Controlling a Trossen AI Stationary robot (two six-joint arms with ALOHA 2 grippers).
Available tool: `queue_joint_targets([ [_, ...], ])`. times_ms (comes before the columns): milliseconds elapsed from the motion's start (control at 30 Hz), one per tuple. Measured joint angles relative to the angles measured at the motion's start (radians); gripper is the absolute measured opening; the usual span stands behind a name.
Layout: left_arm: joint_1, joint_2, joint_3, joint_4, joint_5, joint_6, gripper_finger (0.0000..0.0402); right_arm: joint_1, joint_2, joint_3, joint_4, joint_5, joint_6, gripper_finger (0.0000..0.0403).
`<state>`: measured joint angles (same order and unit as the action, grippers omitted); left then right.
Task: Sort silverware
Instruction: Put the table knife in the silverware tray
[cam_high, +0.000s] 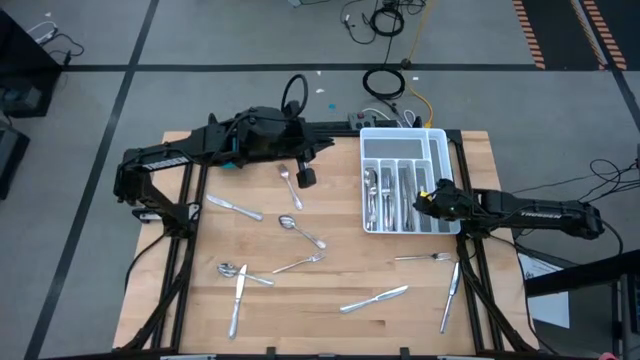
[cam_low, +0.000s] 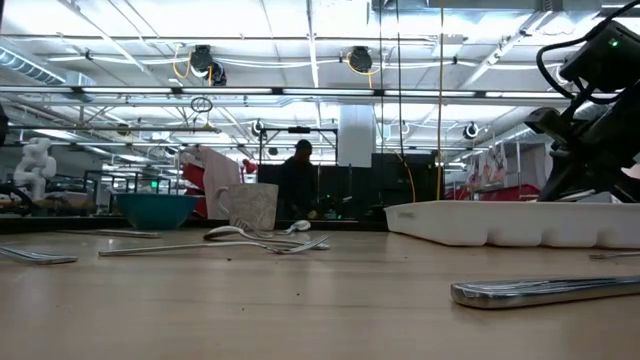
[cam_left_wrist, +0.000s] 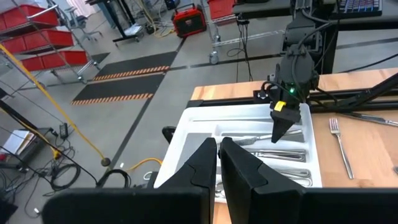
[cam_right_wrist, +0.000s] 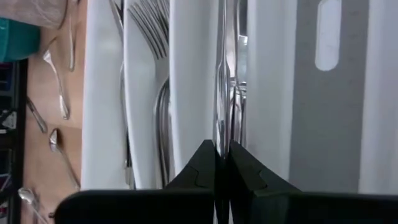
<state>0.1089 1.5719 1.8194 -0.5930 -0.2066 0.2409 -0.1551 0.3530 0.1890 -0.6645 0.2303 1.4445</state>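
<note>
Holding a table knife by its handle, the right end effector is positioned over the near right part of the white tray. Its fingers are clamped on the knife, which extends lengthwise along one of the tray's long compartments. In the right wrist view, forks lie in the adjacent compartment.

The tray sits at the far right part of the bench. Sorted silverware lies in its long compartments.

The left end effector hovers above the far middle of the bench, just left of the tray. Its fingers stand almost together, with a narrow gap between them, and nothing is held.

Unsorted pieces on the bench:
- A fork lies just beside the left end effector.
- A knife lies toward the left edge.
- A spoon lies near the bench centre.
- A fork lies nearer the front from that spoon.
- A spoon and a knife cross at the near left.
- A knife lies near the front edge, centre right.
- A fork lies just in front of the tray.
- A knife lies close to the right edge.

In the low view, a teal bowl and a pale cup stand at the far side.
</note>
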Motion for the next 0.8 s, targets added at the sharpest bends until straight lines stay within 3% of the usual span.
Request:
queue_joint_targets([
  [233,0.0,0.0,0.0,0.0,-0.001,0.0,0.003,0.0,0.004,0.0,0.001,-0.051,-0.02,0.0007],
  [700,0.0,0.0,0.0,0.0,0.008,0.0,0.003,0.0,0.004,0.0,0.004,-0.076,-0.024,0.0097],
  [800,-0.003,0.0,0.0,0.0,0.014,-0.016,0.003,0.0,0.004,0.0,0.058,-0.071,-0.091,0.0113],
])
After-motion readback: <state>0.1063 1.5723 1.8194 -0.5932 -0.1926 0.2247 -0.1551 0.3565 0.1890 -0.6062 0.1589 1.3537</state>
